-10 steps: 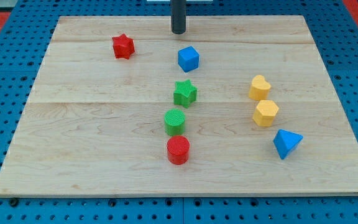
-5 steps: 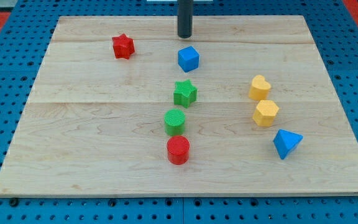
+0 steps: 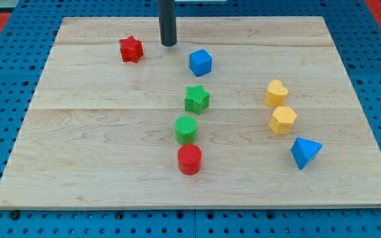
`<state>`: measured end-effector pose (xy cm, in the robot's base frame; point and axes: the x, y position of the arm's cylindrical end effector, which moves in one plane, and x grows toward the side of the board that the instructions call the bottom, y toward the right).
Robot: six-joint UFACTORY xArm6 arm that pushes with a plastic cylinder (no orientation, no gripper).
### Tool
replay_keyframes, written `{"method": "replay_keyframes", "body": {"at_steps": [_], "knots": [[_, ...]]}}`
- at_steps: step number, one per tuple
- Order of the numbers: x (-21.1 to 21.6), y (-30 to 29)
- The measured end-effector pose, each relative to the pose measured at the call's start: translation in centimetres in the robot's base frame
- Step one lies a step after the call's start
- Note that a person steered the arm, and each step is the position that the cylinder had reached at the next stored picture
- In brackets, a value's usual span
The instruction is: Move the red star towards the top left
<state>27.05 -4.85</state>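
Although the arm carries no fingers at all, only a straight dark rod, so nothing can be spread or pinched, my tip (image 3: 169,44) stands on the wooden board (image 3: 98,158) near the view's top, between the red star (image 3: 131,49) on its left and the blue cube (image 3: 200,63) on its lower right, touching neither of them. The red star lies in the upper left part of the board, near but not at the corner. I think the tip is on this side for a reason: to send the star toward the top left, the rod must press it from the right and a little from below, so it probably needs to go somewhat lower before contact. The other blocks are well apart from this path: the green star (image 3: 196,99), the green cylinder (image 3: 186,129) and the red cylinder (image 3: 190,159) make a column in the middle, and the yellow heart (image 3: 276,93), the yellow hexagon (image 3: 282,120) and the blue triangle (image 3: 305,152) stay at the view's right.
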Motion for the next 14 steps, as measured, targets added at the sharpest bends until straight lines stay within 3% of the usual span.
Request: {"method": "replay_keyframes", "body": {"at_steps": [7,8,9,10,14], "knots": [[0.0,-0.8],[1.7,-0.8],[4.6,-3.9],[4.8,-7.2],[1.5,-7.7]]}}
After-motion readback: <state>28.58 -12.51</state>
